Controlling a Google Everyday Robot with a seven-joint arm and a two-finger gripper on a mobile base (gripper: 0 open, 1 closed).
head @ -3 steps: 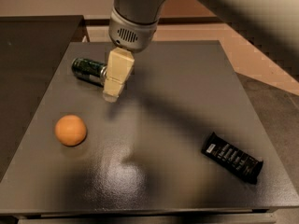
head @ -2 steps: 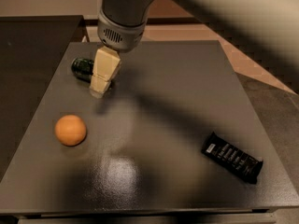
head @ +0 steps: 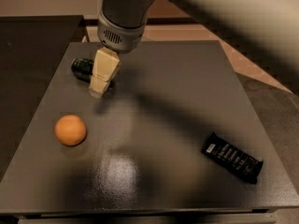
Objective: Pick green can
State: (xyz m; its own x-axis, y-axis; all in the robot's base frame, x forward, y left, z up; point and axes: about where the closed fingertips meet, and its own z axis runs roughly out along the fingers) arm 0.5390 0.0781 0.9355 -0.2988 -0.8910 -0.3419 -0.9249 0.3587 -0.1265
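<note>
The green can [head: 82, 68] lies on its side near the far left corner of the dark grey table [head: 177, 101]. Only its left part shows; the rest is hidden behind my gripper. My gripper [head: 99, 90] hangs from the grey wrist [head: 120, 29] at the top of the camera view, with its cream tip pointing down at the table right beside the can's right end. I cannot tell whether it touches the can.
An orange ball [head: 70, 129] sits at the left of the table, in front of the can. A flat black snack bar wrapper [head: 232, 157] lies at the front right. The table's left edge runs close to the can.
My gripper has moved left across the table towards the can and now covers its right part. The can, ball and wrapper have not moved.
</note>
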